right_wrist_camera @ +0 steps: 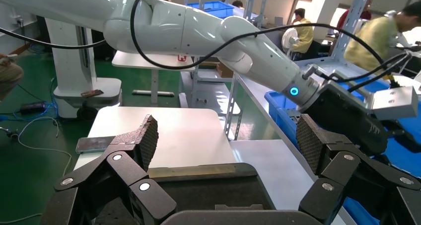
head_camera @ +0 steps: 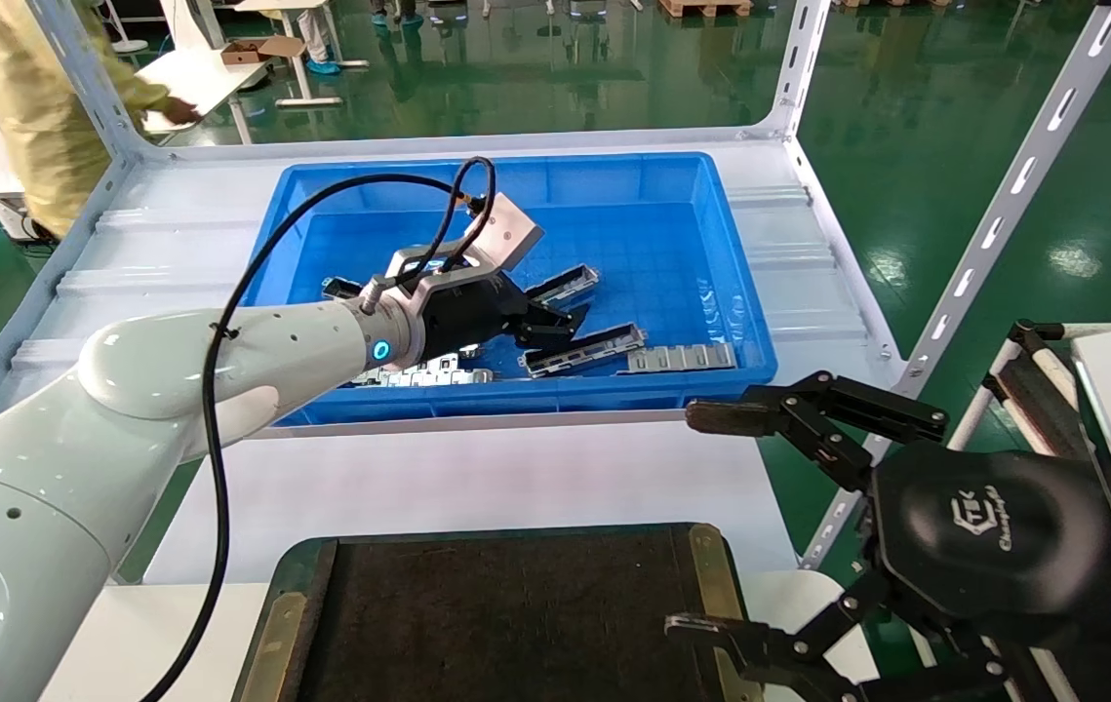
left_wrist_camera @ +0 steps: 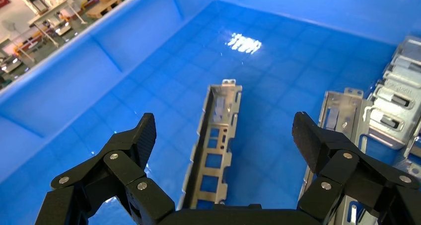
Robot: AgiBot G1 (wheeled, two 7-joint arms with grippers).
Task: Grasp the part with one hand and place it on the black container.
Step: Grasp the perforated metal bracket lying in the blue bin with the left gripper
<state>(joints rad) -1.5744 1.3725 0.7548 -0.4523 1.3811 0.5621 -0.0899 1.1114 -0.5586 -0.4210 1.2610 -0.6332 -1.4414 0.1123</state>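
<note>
Left gripper (fingers spread) hovers over the part; right gripper likewise spread.

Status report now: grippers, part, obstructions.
Left gripper open, down in the blue bin, straddling the part, not gripping. Right gripper open, parked beside the black container. Other metal pieces close alongside.

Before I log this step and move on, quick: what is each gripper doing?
Left gripper: jaws open, empty, inside the blue bin straddling the part.
Right gripper: jaws open, empty, parked beside the black container.
</note>
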